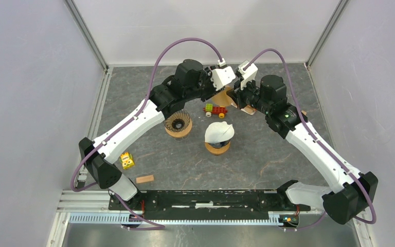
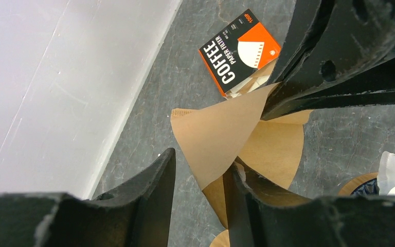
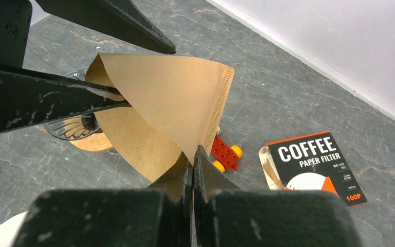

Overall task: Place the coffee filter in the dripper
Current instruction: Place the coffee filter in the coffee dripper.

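Observation:
A brown paper coffee filter (image 3: 169, 98) hangs in the air between my two grippers at the back of the table. My right gripper (image 3: 194, 154) is shut on its side edge. At the filter's wide mouth my left gripper (image 2: 200, 175) stands open. One of its fingers (image 2: 257, 200) reaches inside between the paper layers. The other finger (image 2: 154, 195) stays outside, clear of the paper. The empty ribbed dripper (image 1: 178, 123) stands on a wooden ring, left of the table's middle and nearer than the grippers.
A second dripper (image 1: 218, 146) holds a white filter (image 1: 219, 131). A red and yellow toy brick (image 1: 215, 109) lies below the held filter. The coffee filter box (image 3: 316, 167) lies beside it. A yellow block (image 1: 127, 160) and a wooden block (image 1: 144, 179) sit front left.

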`<state>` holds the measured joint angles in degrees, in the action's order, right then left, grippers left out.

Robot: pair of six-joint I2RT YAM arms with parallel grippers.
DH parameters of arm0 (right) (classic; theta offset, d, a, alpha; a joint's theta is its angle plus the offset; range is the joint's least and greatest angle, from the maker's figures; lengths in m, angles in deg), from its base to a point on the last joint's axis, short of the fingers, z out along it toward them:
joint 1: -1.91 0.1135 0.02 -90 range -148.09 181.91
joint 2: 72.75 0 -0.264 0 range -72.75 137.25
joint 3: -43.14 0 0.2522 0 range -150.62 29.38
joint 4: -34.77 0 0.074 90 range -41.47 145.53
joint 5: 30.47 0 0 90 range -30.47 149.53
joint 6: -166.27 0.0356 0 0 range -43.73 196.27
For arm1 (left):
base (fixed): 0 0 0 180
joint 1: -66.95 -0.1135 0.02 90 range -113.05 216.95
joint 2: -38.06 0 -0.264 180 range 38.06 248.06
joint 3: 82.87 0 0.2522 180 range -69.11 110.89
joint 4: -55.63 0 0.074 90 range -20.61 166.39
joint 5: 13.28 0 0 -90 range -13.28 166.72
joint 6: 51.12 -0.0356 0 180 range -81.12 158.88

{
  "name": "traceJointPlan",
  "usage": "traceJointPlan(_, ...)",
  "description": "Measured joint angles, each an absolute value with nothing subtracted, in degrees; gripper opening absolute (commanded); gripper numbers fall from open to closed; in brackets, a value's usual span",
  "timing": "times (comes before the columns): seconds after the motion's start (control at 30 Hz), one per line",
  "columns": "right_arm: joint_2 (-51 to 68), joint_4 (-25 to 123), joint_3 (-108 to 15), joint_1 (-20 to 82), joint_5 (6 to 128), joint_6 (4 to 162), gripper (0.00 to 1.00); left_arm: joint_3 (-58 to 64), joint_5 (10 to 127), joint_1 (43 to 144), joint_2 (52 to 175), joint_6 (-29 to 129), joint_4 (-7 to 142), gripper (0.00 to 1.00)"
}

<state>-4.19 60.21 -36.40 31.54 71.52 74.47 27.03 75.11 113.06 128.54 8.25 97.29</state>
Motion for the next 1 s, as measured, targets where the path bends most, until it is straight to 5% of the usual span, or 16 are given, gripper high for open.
traceJointPlan(0.63,-4.02,60.15,-36.42,31.54,71.54,75.12,0.03,27.03,76.9,114.09,128.54,12.55,96.46,0.22)
traceJointPlan(0.83,-3.99,60.04,-36.55,31.54,71.54,75.49,0.13,27.03,78.63,114.09,128.54,13.93,96.17,0.14)
traceJointPlan(1.0,-3.99,59.75,-36.9,31.54,71.52,75.87,0.34,27.03,80.82,114.26,128.54,15.88,95.61,0.02)
